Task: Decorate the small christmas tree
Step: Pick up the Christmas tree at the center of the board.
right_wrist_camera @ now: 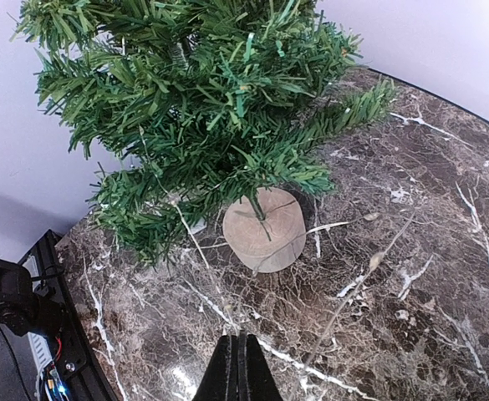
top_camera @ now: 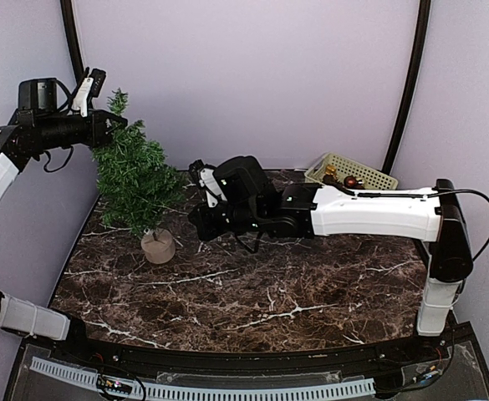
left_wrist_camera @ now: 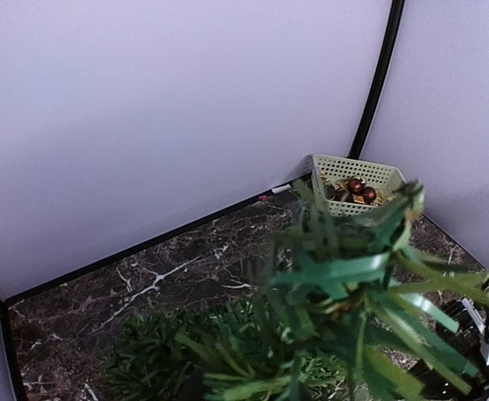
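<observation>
Pale lilac walls (top_camera: pixel 252 75) close in the back and both sides, softly and evenly lit. Thin black poles (top_camera: pixel 410 83) run up where the panels meet. The tabletop (top_camera: pixel 252 292) is dark brown marble veined in white, glossy in places, and a white slotted strip (top_camera: pixel 211 389) lines its near edge.

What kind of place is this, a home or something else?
Most likely a robot test booth, not a home: plain pale-purple walls, a dark marble-patterned tabletop, and two white-and-black robot arms mounted at its edge.
</observation>
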